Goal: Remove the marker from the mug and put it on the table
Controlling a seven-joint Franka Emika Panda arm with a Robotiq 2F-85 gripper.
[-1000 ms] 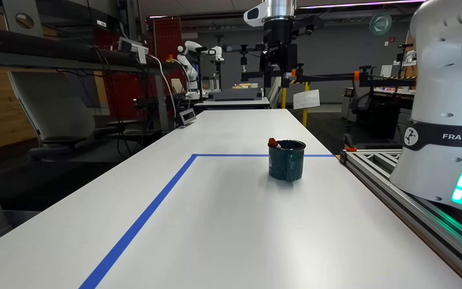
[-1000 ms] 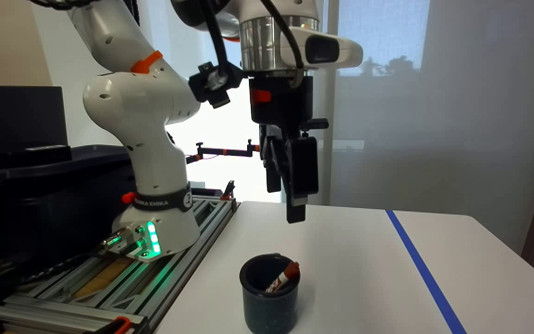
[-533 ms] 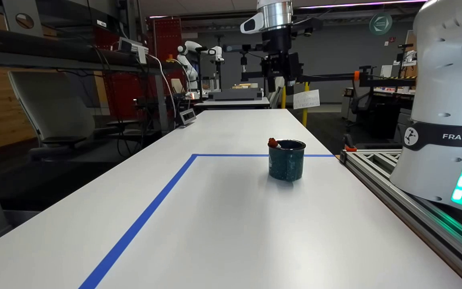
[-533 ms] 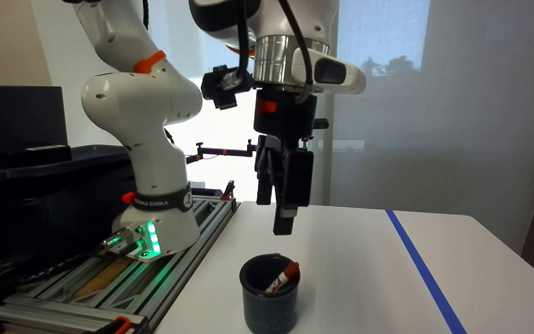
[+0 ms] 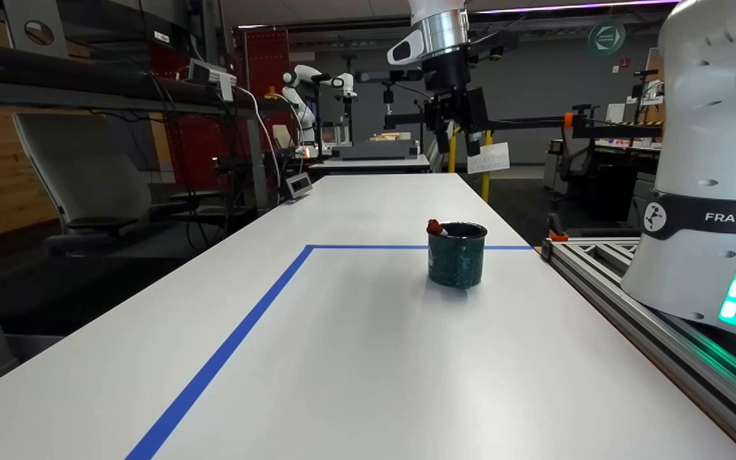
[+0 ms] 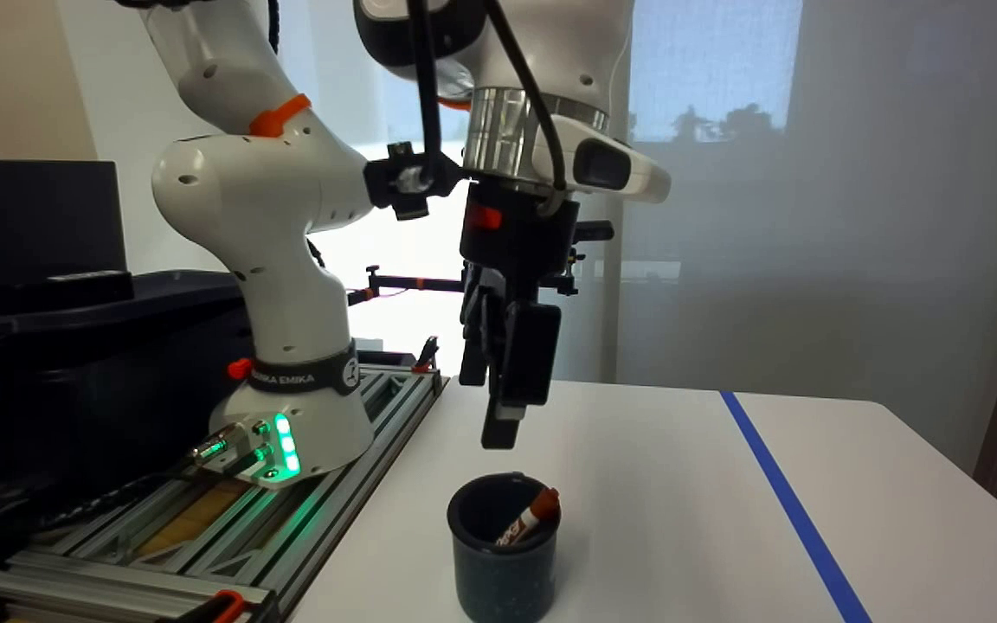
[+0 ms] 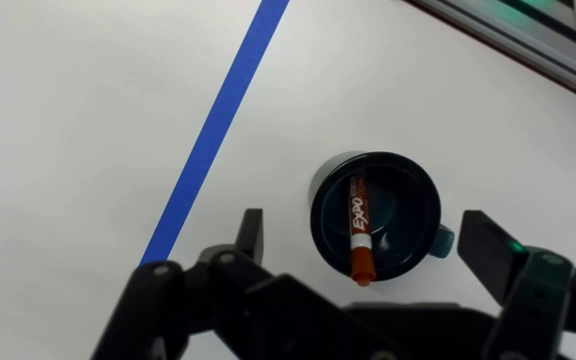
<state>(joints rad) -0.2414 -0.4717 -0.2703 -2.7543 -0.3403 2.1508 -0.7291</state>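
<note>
Robotiq gripper [image 5: 458,145] hangs above teal mug [image 5: 456,265] | fingers [image 7: 485,250] apart | brown Expo marker [image 7: 359,215] inside mug | removal seems unstarted: grasp, lift-out, placing on table [image 7: 93,125] remain

Open air separated gripper [image 5: 458,143] from mug [image 5: 457,262], the marker [image 7: 360,215] crossed the rim [image 7: 380,157], more room inside lay toward the handle [image 7: 441,241] than opposite.
</note>
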